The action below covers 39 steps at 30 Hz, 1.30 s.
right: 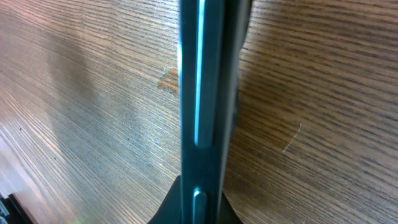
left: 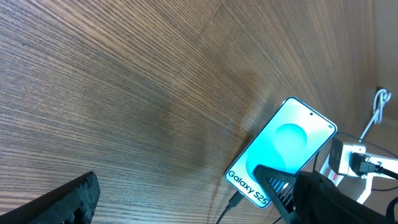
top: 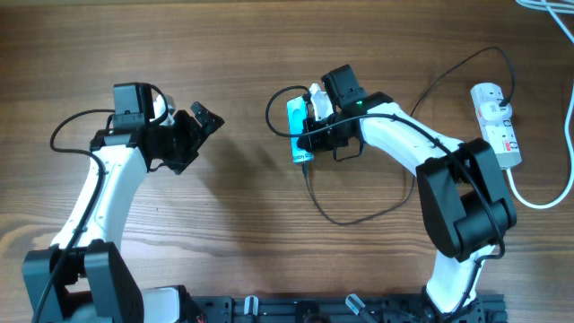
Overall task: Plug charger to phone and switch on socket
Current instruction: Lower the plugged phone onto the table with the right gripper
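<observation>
From above, the right gripper (top: 312, 121) looks clamped on the phone (top: 296, 135) at centre frame, which is tipped up on its long edge. The charger (top: 359, 218) loops from the phone's lower end off to the socket (top: 498, 126) at the upper right. The left gripper (top: 204, 121) hangs released, left of centre and well apart. If the phone is pulled leftward, I'd worry the cable goes taut and tugs the tip out.

In the left wrist view, the cable meets the phone's (left: 283, 146) bottom edge at lower right. I cannot tell if it is fully seated; a half-in tip could drop out.

In the right wrist view, only the phone's thin edge (right: 200, 74) runs down mid-frame. That is a narrow hold, so it could twist and slap flat.
</observation>
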Each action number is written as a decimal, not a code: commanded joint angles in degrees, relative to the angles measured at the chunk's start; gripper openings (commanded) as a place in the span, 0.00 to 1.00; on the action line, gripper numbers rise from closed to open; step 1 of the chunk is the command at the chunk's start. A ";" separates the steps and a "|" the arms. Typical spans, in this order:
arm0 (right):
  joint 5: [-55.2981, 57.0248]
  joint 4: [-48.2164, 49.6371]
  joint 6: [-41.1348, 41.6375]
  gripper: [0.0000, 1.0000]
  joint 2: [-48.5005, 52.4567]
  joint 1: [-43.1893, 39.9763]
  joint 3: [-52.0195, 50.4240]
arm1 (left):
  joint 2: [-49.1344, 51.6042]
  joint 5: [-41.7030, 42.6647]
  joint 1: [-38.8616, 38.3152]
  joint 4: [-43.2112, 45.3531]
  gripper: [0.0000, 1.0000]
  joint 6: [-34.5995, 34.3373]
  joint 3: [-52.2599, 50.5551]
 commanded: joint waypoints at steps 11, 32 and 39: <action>0.17 0.76 1.16 0.04 1.46 0.26 0.63 | 0.26 -0.57 0.33 0.04 1.00 1.11 0.07; 0.13 0.35 1.86 0.04 1.46 0.26 0.63 | 0.26 -0.57 0.33 0.04 1.00 1.11 0.07; 0.15 0.28 1.86 0.24 1.46 0.24 0.63 | 0.26 -0.55 0.33 0.04 1.00 1.11 0.07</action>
